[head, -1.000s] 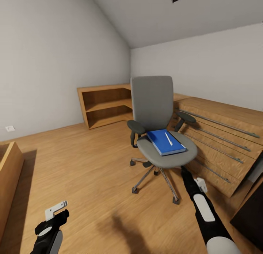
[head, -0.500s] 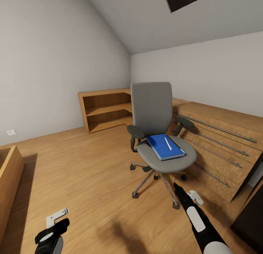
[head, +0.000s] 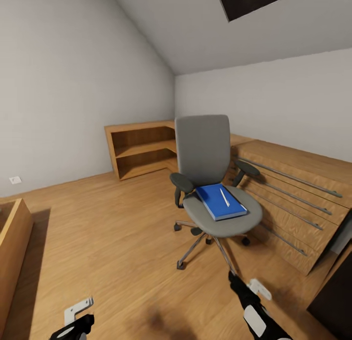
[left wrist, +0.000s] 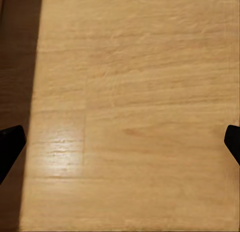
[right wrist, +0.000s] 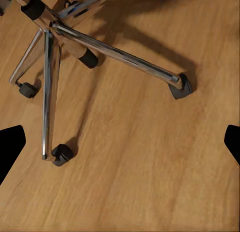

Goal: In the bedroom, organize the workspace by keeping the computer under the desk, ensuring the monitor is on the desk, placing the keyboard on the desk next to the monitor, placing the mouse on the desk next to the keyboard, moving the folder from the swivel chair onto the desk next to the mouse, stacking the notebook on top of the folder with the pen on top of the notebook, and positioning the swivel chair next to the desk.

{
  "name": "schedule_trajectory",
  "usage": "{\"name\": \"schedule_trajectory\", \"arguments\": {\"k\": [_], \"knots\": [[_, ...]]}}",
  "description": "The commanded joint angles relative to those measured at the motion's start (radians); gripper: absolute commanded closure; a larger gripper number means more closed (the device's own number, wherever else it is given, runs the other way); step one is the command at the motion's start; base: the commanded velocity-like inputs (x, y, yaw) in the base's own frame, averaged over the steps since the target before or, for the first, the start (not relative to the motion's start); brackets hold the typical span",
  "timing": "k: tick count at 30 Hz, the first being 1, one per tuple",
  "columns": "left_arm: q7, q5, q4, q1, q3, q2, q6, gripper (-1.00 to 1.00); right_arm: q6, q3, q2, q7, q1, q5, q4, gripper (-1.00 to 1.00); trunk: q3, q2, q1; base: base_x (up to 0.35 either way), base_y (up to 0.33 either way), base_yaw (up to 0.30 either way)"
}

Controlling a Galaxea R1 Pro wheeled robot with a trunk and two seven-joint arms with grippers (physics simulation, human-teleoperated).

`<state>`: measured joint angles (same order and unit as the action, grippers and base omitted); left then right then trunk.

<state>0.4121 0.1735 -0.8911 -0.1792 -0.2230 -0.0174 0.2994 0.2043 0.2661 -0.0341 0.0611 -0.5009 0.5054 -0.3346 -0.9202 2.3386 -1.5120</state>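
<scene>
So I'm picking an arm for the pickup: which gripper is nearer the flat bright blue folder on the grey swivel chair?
Right. The right gripper hangs low in front of the chair's chrome base, below the folder. The left gripper is far off over bare floor.

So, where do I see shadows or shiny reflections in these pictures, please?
Head view: the swivel chair casts a soft shadow on the wooden floor, and a blurred dark patch lies on the floor near the bottom edge. Left wrist view: a pale glare patch on the floor and a dark band along one edge. Right wrist view: the chrome star base shows bright highlights, shadows beside its legs.
</scene>
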Motion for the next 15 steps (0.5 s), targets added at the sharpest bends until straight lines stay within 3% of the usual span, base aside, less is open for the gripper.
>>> {"name": "schedule_trajectory", "arguments": {"k": [1, 7, 8, 15], "knots": [[0.004, 0.009, 0.006, 0.000, -0.001, -0.001, 0.003, -1.00, 0.023, 0.003, -0.001, 0.016, -0.001, 0.000, 0.017, -1.00, 0.002, -0.007, 0.004, 0.000, 0.000, 0.000], [0.004, 0.009, 0.045, 0.000, -0.001, 0.000, 0.003, -1.00, 0.133, 0.002, -0.003, 0.058, -0.001, -0.090, 0.094, -1.00, 0.021, -0.049, 0.027, 0.000, 0.000, 0.000], [0.005, 0.009, 0.077, 0.000, -0.001, 0.000, 0.002, -1.00, 0.186, 0.002, -0.007, 0.067, -0.001, -0.160, 0.148, -1.00, 0.024, -0.056, 0.031, 0.000, 0.000, 0.000], [0.006, 0.008, 0.143, 0.000, 0.000, 0.001, -0.019, -1.00, 0.288, 0.002, -0.012, 0.070, 0.000, -0.251, 0.221, -1.00, 0.046, -0.105, 0.058, 0.000, 0.000, 0.000]]}}
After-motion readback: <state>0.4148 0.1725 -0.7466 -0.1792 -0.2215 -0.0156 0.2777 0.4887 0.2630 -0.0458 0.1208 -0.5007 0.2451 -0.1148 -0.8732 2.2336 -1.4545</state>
